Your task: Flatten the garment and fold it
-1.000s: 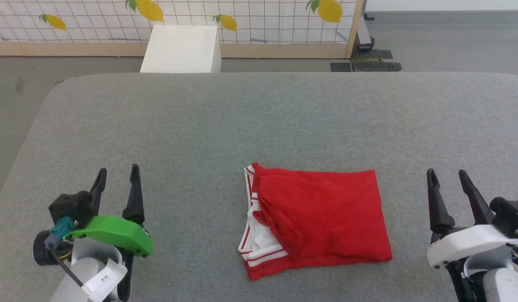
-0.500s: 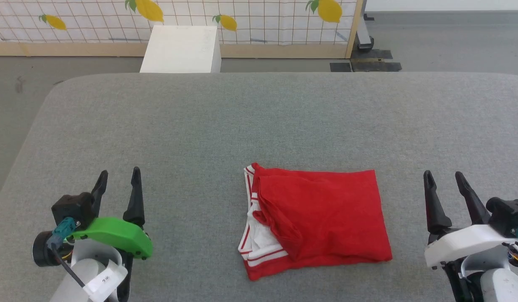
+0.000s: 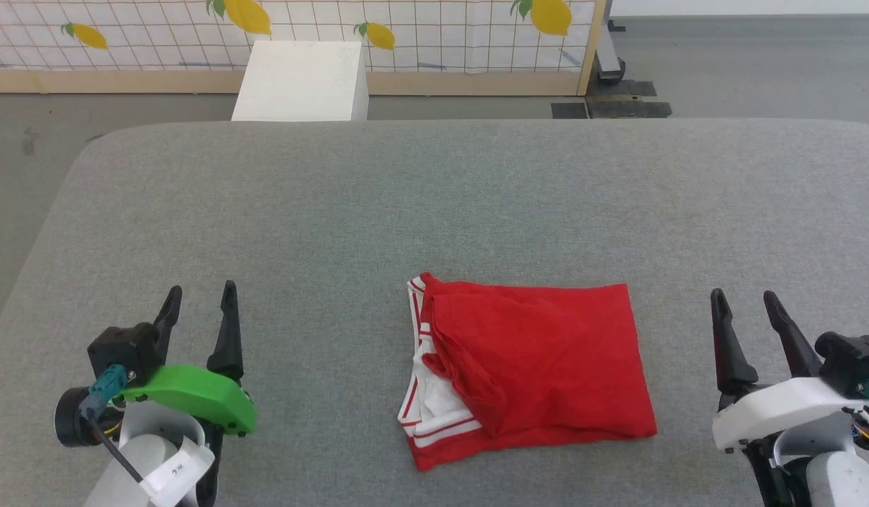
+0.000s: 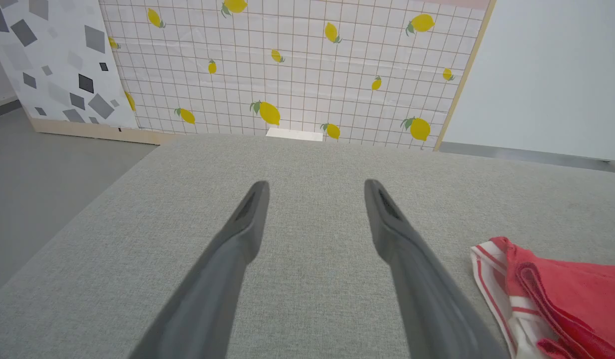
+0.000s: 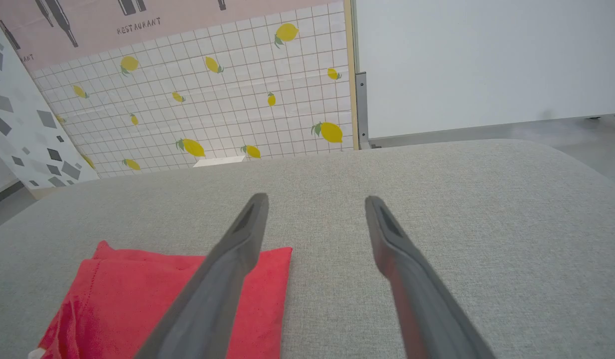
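Both claws gape empty; garment [image 3: 529, 370] lies folded between them.

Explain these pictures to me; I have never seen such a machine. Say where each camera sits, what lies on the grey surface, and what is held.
This is a two-armed robot. One picture comes from a camera on its head, looking down at a grey padded table. The other two come from cameras on its wrists, each looking along that arm's two dark fingers. In the head view the left gripper sits lower left, the right gripper lower right. Both are open and hold nothing. Between them lies a red jersey, folded into a rough rectangle, with white striped trim at its left edge. Neither gripper touches it. Beyond the table stand a white box and a lemon-print screen.
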Controlling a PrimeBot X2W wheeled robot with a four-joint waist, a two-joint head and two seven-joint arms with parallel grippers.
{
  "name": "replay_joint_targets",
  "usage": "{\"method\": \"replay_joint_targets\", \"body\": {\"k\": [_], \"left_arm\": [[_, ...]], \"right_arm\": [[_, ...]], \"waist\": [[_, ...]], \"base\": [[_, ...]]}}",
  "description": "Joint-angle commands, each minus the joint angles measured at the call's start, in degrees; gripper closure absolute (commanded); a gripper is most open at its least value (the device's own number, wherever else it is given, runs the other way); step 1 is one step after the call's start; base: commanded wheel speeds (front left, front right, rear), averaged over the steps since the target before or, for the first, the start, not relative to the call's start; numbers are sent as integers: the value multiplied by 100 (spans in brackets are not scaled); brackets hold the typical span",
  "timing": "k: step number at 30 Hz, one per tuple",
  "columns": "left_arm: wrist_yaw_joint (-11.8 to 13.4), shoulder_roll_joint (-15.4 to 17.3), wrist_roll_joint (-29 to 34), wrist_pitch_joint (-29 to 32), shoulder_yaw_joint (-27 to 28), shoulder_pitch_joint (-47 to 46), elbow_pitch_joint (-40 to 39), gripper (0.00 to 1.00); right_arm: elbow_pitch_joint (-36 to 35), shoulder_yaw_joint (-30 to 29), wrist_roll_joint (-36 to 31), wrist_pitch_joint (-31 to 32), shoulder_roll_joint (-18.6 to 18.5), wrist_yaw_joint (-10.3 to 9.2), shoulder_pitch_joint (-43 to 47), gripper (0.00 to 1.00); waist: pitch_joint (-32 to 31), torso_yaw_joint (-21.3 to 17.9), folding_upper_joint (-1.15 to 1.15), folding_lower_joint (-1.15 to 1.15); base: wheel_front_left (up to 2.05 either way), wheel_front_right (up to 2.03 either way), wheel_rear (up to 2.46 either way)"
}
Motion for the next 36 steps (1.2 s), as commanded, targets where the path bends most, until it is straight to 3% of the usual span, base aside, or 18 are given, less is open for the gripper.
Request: {"method": "replay_joint_targets", "body": {"k": [1,5,10,19,23,28,36], "left_arm": [[28,38,-15,-21,-11,-11,-23,0],[41,44,-30,-28,-6,-6,-45,0],[91,63,-37,-41,24,14,-156,0],[158,49,42,-54,-20,-150,-445,0],[192,22,98,-53,-59,-286,-571,0],[182,-26,161,-67,-122,-480,-653,0],[129,-171,196,-112,-206,-638,-572,0]], "right_arm": [[13,-6,-57,16,17,-9,-25,0],[32,-24,-39,184,-2,-9,-88,0],[-1,25,120,1210,-72,-9,-514,0],[174,1026,322,4416,-623,-9,-1599,0],[301,1495,309,5445,-879,-9,-1877,0],[479,1802,316,5951,-1023,-9,-2005,0],[904,2104,406,6116,-1031,-9,-1810,0]], "waist": [[-2,-3,0,0],[10,-14,0,0],[102,-55,0,0],[521,122,0,0],[786,302,0,0],[1102,545,0,0],[1294,802,0,0]], "base": [[0,0,0],[0,0,0],[0,0,0],[0,0,0],[0,0,0],[0,0,0],[0,0,0]]}}
